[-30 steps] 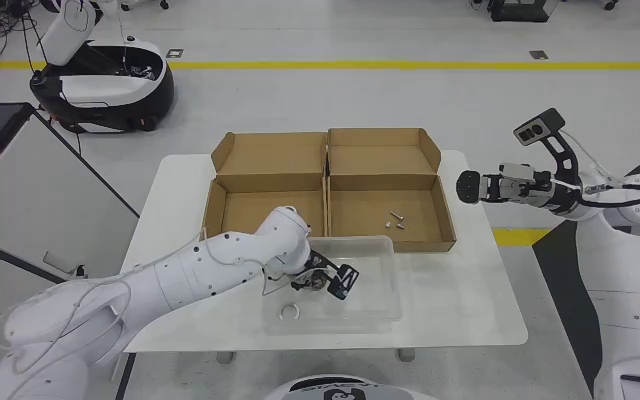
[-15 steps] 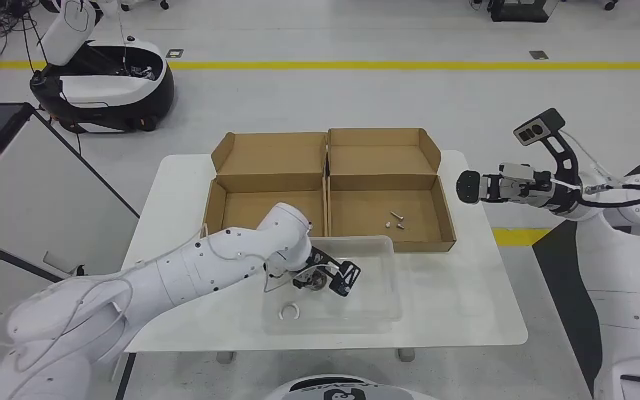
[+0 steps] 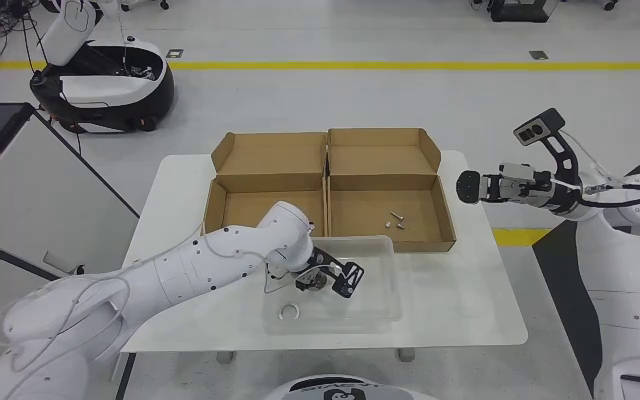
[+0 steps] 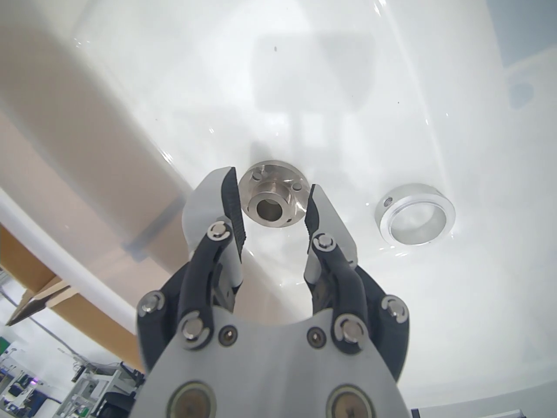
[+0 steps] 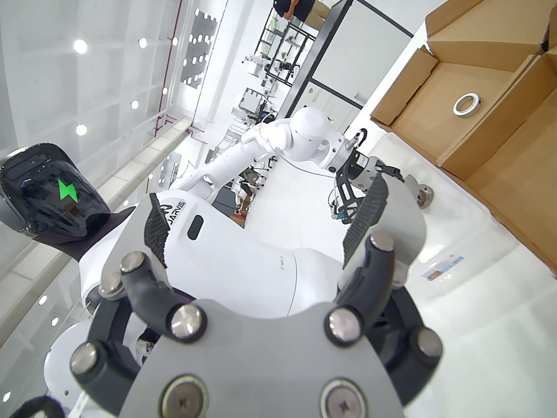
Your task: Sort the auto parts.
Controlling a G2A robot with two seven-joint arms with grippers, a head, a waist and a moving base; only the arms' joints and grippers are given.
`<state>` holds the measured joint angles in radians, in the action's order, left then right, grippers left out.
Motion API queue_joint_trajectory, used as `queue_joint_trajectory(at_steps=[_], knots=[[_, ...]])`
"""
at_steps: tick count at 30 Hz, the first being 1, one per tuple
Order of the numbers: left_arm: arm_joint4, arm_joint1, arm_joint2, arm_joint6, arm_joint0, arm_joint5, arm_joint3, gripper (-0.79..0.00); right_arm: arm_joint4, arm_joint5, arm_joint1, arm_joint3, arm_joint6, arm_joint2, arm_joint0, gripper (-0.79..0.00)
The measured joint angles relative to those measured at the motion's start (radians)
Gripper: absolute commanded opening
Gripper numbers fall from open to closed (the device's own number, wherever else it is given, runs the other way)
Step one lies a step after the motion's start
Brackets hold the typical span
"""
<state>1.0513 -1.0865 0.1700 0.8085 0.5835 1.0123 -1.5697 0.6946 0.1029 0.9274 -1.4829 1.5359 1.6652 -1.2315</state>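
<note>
Between the left gripper's [image 4: 272, 180] spread fingers [image 4: 230, 206], shiny round flanged hub [image 4: 270, 204], hollow-centred.

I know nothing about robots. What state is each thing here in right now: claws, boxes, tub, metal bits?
left gripper: down in the bin, straddling the hub; grip unclear.
flanged hub: in the bin, boss up.
shaft collar: lying flat, loose, beside the hub.
clear bin: open-topped, holding both parts.
left cardboard box: lid open, one ring inside.
right cardboard box: lid open, small bolts inside.
right gripper: open, empty, away from the parts.
</note>
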Motion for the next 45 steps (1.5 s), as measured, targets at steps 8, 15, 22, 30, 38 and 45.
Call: queue_joint_trajectory(at_steps=[8,15,22,30,38,45], knots=[[0.0,0.0,0.0,0.0,0.0,0.0,0.0,-0.391,0.0,0.0,0.0,0.0,0.0,0.0,0.0,0.0],[0.0,0.0,0.0,0.0,0.0,0.0,0.0,-0.022,0.0,0.0,0.0,0.0,0.0,0.0,0.0,0.0],[0.036,0.007,0.0,0.0,-0.021,0.0,-0.034,0.0,0.0,0.0,0.0,0.0,0.0,0.0,0.0,0.0],[0.06,0.007,0.001,-0.021,-0.004,-0.004,-0.029,0.0,0.0,0.0,0.0,0.0,0.0,0.0,0.0,0.0],[0.037,-0.005,0.0,0.0,-0.003,0.0,-0.003,-0.015,0.0,0.0,0.0,0.0,0.0,0.0,0.0,0.0],[0.047,-0.025,0.0,-0.001,0.005,0.0,0.031,-0.406,0.0,0.0,0.0,0.0,0.0,0.0,0.0,0.0]])
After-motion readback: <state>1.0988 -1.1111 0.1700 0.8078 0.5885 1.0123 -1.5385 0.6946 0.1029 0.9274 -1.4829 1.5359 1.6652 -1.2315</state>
